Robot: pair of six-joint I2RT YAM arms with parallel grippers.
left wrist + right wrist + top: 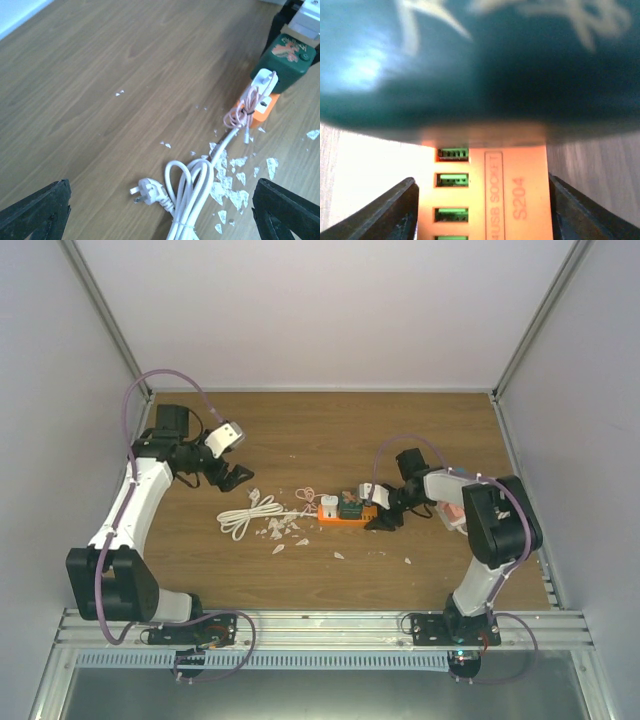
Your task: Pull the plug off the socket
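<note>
White plug (263, 80) sits in orange socket strip (261, 109), mid-table. Light, rigid, snug: pinch its flat sides. Your right gripper (484, 210) seemingly opens around the strip; left gripper (232, 468) gapes, well apart.

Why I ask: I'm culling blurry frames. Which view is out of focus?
Right wrist: the green adapter fills the top, badly blurred; the orange socket strip below reads sharper, with overexposed white at its left. Left wrist: crisp. Top external: sharp, evenly lit.
</note>
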